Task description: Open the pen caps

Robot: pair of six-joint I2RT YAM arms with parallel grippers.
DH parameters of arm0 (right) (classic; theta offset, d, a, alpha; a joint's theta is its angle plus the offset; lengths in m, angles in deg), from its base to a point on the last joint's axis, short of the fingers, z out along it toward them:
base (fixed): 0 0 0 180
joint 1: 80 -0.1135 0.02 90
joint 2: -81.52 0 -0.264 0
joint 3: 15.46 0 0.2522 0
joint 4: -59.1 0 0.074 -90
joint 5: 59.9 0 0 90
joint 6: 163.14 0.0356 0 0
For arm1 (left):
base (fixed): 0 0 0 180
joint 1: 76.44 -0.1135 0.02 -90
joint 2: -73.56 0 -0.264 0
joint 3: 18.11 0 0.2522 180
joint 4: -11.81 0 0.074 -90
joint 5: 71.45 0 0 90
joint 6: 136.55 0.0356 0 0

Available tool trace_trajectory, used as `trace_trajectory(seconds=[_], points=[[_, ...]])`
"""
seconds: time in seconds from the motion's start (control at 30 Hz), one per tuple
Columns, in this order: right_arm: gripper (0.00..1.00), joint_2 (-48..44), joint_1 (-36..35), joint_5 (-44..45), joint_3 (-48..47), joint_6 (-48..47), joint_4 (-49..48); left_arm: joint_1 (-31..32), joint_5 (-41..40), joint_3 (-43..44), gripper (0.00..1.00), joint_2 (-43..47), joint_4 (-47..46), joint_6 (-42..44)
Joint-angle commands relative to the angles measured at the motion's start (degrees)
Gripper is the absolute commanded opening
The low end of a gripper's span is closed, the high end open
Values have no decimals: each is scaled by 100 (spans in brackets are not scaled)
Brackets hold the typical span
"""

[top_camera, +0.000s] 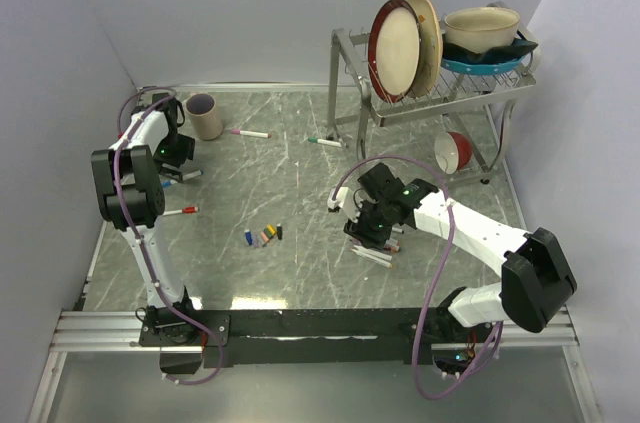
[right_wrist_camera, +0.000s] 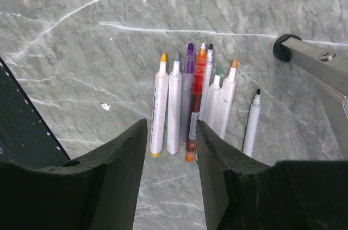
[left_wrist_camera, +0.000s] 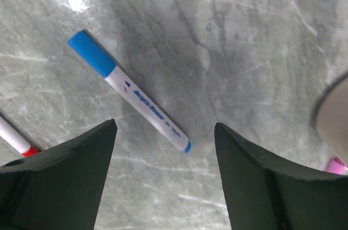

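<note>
A short blue plastic cap [left_wrist_camera: 91,53] sits on its white pen [left_wrist_camera: 147,107]. The left gripper [left_wrist_camera: 164,125] is wide open. The right gripper [right_wrist_camera: 171,124] is half open, holding nothing.

Grey-green marbled table [top_camera: 300,173] with pale veins, blue pen cap [left_wrist_camera: 91,53] on white barrel [left_wrist_camera: 147,107] lettered blue, loose pen caps [top_camera: 265,235] in mixed colours, uncapped white pens [right_wrist_camera: 174,105] tipped yellow, purple, orange, black, cream plate [top_camera: 395,48] rimmed dark red, beige cup [top_camera: 204,116].
</note>
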Motion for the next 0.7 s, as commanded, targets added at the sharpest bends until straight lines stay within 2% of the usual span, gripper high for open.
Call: trace_trajectory(seconds=[0.0,0.17,0.33,0.47,0.53,0.6,0.67], points=[[49,-167,-44,17,-79,-69,-5,-27,-221,207,74,-99,251,-60],[49,-167,-44,17,-79,-69,-5,-36,-265,189,66,-248,286,-69],[49,-184,-52,17,-79,-78,-5,-71,-169,163,48,-372,242,1],[49,-202,-52,0,-79,-86,-5,-89,-160,75,44,-311,198,1],[49,-263,-43,-18,-79,-87,-5,-98,-134,-108,39,-188,75,-16],[49,-377,-43,-79,-79,-104,-32,-115,-37,-275,27,-74,-152,44],[49,-543,-43,-158,-88,-122,-41,-124,94,-530,21,137,-302,80]])
